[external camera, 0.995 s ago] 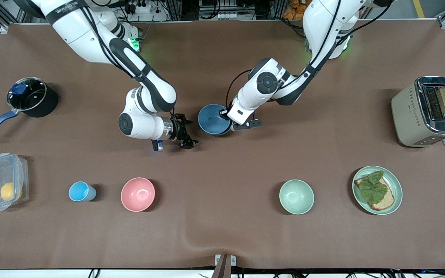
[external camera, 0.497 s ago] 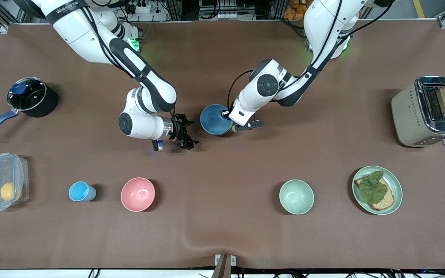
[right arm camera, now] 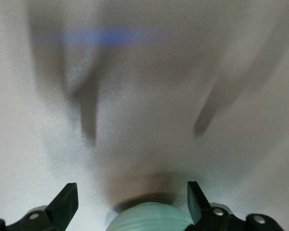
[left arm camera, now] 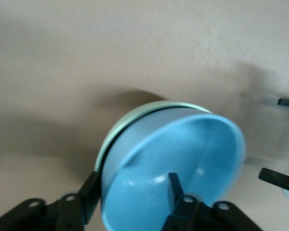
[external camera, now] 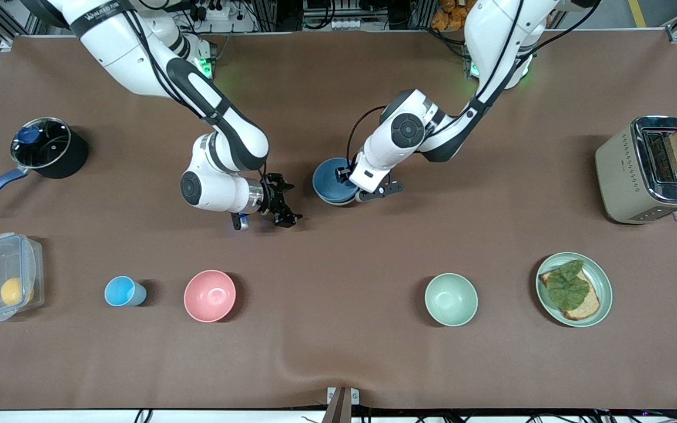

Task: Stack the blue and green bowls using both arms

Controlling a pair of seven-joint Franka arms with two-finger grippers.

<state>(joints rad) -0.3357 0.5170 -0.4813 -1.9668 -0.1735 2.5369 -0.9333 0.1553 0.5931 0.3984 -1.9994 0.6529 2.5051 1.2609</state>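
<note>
brown cloth covers the table (external camera: 338, 352) — near its middle the left gripper (left arm camera: 130, 202) releases the round matte blue bowl (left arm camera: 178, 168), nested in the pale green bowl (left arm camera: 135, 115). beside them the right gripper (external camera: 282, 212) waits, fingers spread.

The blue bowl (external camera: 331, 182) is being released by the left gripper (external camera: 355, 189) over mid-desk (external camera: 338, 352). The right gripper (external camera: 282, 207) hangs just beside it, fingers spread.
</note>
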